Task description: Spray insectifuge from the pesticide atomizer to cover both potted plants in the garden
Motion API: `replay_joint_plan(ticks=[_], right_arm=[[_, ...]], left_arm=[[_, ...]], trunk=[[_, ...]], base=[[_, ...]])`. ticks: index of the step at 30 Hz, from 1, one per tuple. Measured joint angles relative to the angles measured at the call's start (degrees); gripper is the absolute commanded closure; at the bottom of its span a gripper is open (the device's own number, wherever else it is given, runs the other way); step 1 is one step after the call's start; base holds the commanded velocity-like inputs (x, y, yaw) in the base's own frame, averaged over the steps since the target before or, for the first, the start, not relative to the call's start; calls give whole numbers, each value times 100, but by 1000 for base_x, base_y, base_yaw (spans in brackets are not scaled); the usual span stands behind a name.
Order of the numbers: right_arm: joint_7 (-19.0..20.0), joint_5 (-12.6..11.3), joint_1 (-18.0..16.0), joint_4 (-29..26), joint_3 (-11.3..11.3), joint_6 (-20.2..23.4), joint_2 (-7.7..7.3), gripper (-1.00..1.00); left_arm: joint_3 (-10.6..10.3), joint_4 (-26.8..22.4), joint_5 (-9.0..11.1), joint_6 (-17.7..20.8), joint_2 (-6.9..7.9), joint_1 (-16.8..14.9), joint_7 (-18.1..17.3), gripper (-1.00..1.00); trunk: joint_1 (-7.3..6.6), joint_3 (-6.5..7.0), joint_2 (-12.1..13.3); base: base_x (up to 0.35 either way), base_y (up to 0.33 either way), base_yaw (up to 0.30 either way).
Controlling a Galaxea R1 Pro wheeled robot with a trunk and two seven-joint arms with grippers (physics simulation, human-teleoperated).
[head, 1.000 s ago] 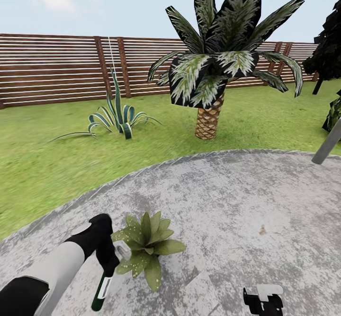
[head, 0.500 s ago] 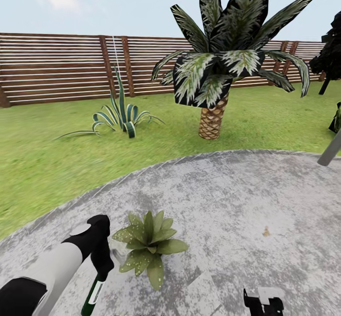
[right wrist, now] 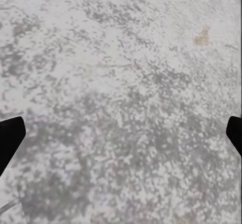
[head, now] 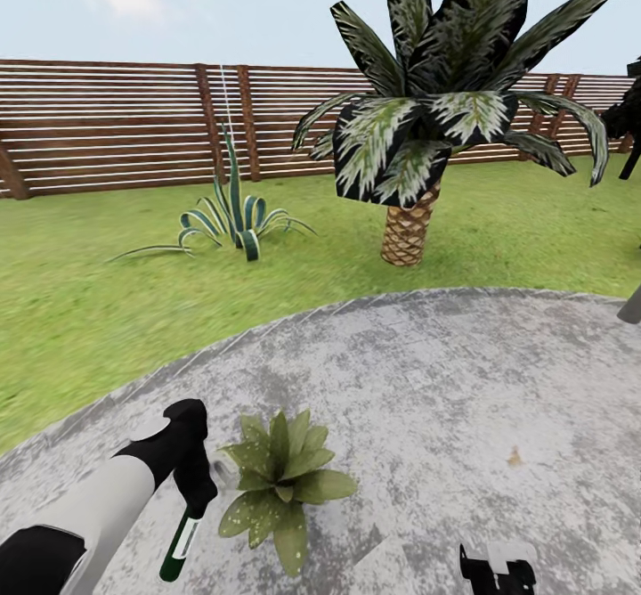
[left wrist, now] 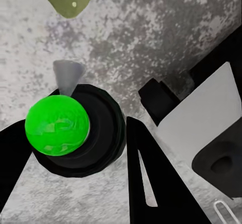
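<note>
- A round paving (head: 463, 381) of mottled grey stone lies in the foreground, with a small brown spot (head: 514, 458) on it.
- Green lawn (head: 80, 310) surrounds the paving.
- A brown wooden slat fence (head: 107, 123) closes the far side.
- A palm tree (head: 418, 132) stands on the grass; a striped curling-leaf plant (head: 233, 216) grows near the fence.
- The sky (head: 178, 7) is pale blue with thin clouds.

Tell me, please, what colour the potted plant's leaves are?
Green with pale speckles, clearest in the head view.

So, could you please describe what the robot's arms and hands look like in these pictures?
The left arm has a black upper segment, a white forearm shell and a glossy black wrist and left hand. The right hand is black with a white block on top; its fingertips are black too.
</note>
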Motion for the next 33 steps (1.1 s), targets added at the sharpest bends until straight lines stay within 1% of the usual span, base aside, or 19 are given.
replay_joint_plan(ticks=[5,17,20,26,30,33], right_arm=[[2,0,0,-6,0,1,-6,-100],[5,3,0,-5,6,1,2,-100],[7,0,0,-5,7,1,2,-100],[8,8,0,-6,5,0,-2,-100],[8,9,0,-6,7,0,-1,-100],[8,9,-1,-5,9,0,1,-100]], left_arm=[[-7,-12,-26,2,1,0,0,100],[-88,6,-43,16,2,6,-9,100],[-85,19,-42,120,18,8,1,100],[-95,24,-36,178,4,9,8,100],[-93,24,-35,179,-4,9,8,100],[-89,21,-36,179,-7,10,7,100]], trunk=[[2,0,0],[1,0,0],[1,0,0],[0,0,0],[1,0,0],[2,0,0]], base=[[-48,-139,38],[-1,-3,265],[31,-25,224],[142,-204,24],[8,-267,29],[-83,-273,219]])
